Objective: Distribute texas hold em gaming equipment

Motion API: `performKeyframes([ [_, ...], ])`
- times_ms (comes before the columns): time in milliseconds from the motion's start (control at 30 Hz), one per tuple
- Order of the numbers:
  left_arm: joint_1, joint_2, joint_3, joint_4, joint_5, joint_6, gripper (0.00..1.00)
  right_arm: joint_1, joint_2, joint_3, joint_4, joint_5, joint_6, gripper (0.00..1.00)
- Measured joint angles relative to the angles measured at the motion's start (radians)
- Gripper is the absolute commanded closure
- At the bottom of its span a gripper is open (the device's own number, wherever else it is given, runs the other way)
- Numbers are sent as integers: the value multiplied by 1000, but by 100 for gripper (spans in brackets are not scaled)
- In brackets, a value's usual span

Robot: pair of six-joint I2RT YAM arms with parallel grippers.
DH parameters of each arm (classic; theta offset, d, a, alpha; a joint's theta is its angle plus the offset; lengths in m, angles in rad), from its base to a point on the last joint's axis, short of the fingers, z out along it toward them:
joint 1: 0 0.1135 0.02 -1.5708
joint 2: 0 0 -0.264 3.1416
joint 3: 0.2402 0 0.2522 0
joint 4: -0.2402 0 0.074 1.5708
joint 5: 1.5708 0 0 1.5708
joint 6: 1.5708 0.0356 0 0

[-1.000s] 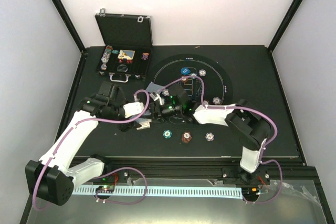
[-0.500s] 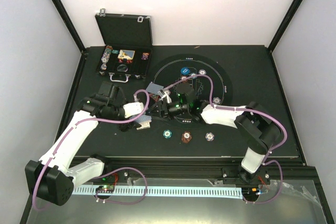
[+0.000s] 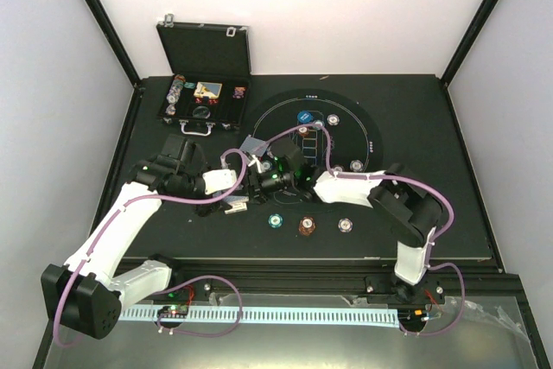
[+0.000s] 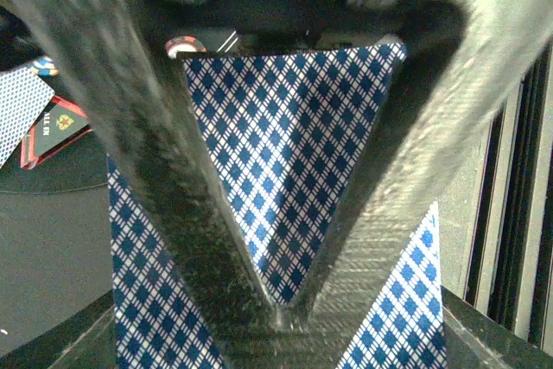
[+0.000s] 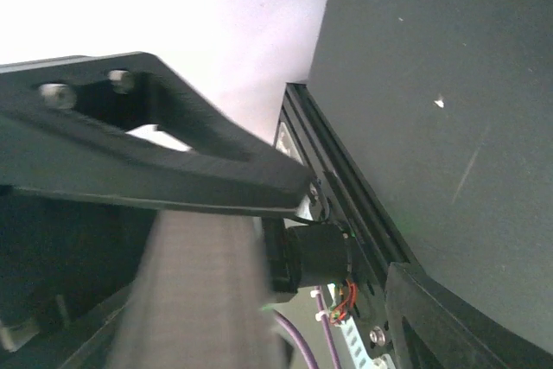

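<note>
Against the overhead view half a second back, find the right arm pulled in: elbow shifted toward 9 o'clock and wrist slid the same way, much as both lay a full second back. See no shift in the left arm, nor in the chips on the bench [image 3: 415, 127].

Find the left claw [image 3: 233, 197] closed narrow on a stack of blue-backed cards [image 4: 285, 170], its diamond pattern filling the left wrist view, at 8 o'clock just off the round mat [image 3: 350, 140]. Find the right claw [image 3: 260, 181] close beside it toward 3 o'clock. Cannot tell how wide it stands, since the right wrist view gives only a dark finger and a blur.

Count three chips in a row at 6 o'clock below the mat: teal chip [image 3: 276, 219], red-brown chip [image 3: 306, 225], white chip [image 3: 346, 225]. Count on the mat one blue disc [image 3: 304, 116] at 12 o'clock, a second white chip [image 3: 333, 119] just beside it and a third white chip [image 3: 357, 165] at 4 o'clock. Count one loose card [image 3: 253, 144] at 9 o'clock on the mat's edge. Spot one red triangle marker [image 4: 52, 131] at 9 o'clock in the left wrist view.

Note an open black case [image 3: 203, 49] at 11 o'clock with chips inside. Note the right wrist and a purple cable [image 3: 242, 155] lying across the mat's 7 o'clock part, covering it.
</note>
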Motion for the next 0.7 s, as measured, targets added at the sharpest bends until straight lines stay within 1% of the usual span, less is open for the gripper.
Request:
performKeyframes([
  [133, 0, 0, -1, -2, -10, 5, 99, 3, 34, 5, -8, -6, 8, 36],
  [400, 0, -9, -2, 2, -16, 10, 99, -6, 35, 15, -16, -21, -1, 43],
  [700, 0, -13, -10, 3, -35, 11, 98, -43, -3, -34, -13, -34, -37, 47],
])
